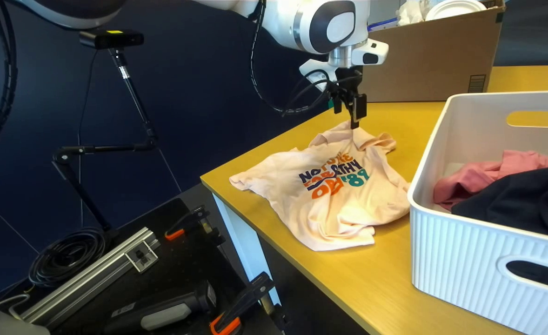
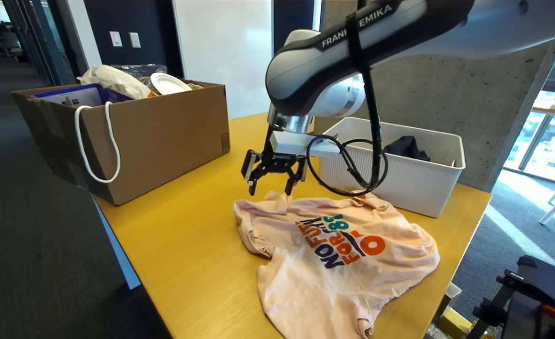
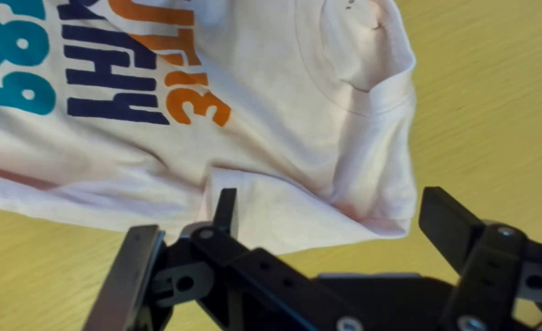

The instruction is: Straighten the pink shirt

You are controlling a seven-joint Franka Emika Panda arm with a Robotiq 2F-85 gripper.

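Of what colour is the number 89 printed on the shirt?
Teal. The number 89 shows best in the wrist view, close up but partly cut off.

Pink shirt (image 1: 330, 190) of matt, creased cloth, smooth wood-grained table (image 2: 202, 245), ribbed plastic bin (image 1: 460, 251), matt cardboard box (image 2: 174, 141).

In an exterior view, a yellow table (image 2: 188, 235) has a cardboard box (image 2: 164, 136) standing along its left edge and a white ribbed bin (image 2: 409, 186) standing near its right-hand corner. The pink shirt (image 2: 334, 263) lies wrinkled just beside the bin, near the right edge and well apart from the left edge.
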